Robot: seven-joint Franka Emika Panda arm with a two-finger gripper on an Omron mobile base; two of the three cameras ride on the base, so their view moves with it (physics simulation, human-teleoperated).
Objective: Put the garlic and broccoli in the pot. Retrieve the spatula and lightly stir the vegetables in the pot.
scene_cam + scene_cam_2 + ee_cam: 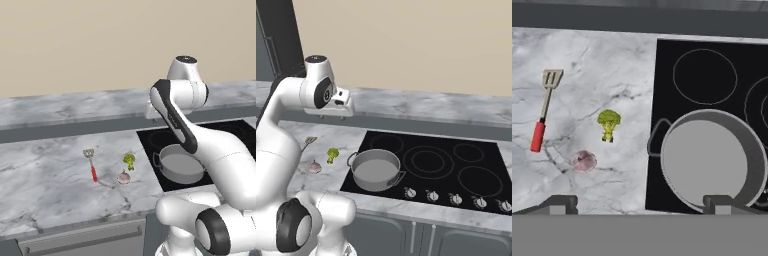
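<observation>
Item one: round grey metal pot (712, 165), shallow and wide, two small loop side handles, standing upright on the near left corner of the black glass cooktop (456, 165); interior bare. Item two: small broccoli floret (608, 122) with yellow-green bumpy head and short green stalk, lying on the grey-veined white marble desk (45, 175) just left of the cooktop edge, apart from the pot. Item three: small pale pinkish-white garlic bulb (584, 160), on the desk close beside the broccoli on its near side, not touching it. Item four: thin spatula (543, 115) with red handle and slotted grey metal head, flat on the desk further left, head toward the far wall, handle toward the near edge, apart from both vegetables. Item five: white robot arm's end effector (641, 204), raised above the desk and cooktop boundary, looking down; its two dark fingertips (559, 204) stand wide apart, one over the marble and one over the pot's near rim, nothing between them. Fittings: row of silver control knobs (456, 198) along the cooktop's near edge; a raised marble ledge (75, 107) along the far side of the desk, below a plain beige wall (406, 45).
</observation>
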